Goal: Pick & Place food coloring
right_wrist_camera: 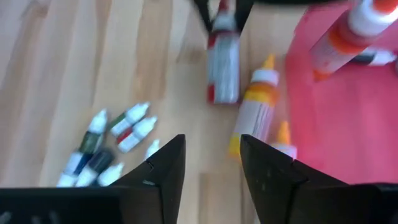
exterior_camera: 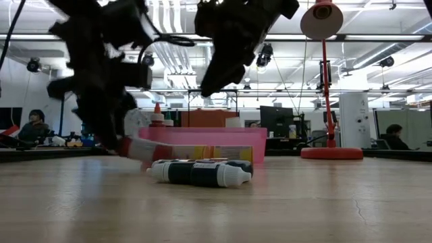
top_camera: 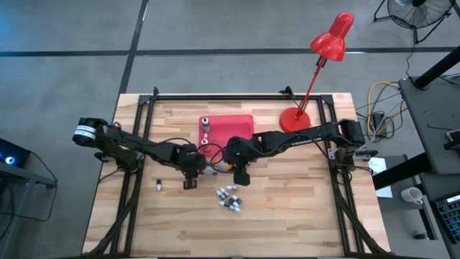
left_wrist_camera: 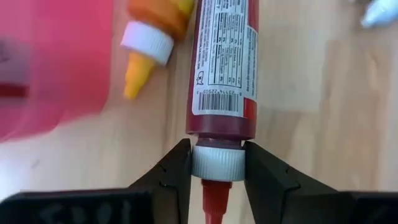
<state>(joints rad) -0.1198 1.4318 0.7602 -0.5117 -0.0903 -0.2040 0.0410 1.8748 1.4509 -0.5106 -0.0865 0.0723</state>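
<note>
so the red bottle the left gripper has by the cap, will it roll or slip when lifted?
Likely to pivot: the left gripper pinches only the white cap collar of the red bottle, so the long body may swing. The round body could roll if released on the table. The ribbed cap probably helps grip, and it looks light.

Pale wood table (top_camera: 302,216); glossy tray (top_camera: 237,126)

Overhead camera looks straight down on the red tray (top_camera: 231,128); a tabletop-level camera faces it across the wood — both wrist cameras, close in, share its edge.
</note>
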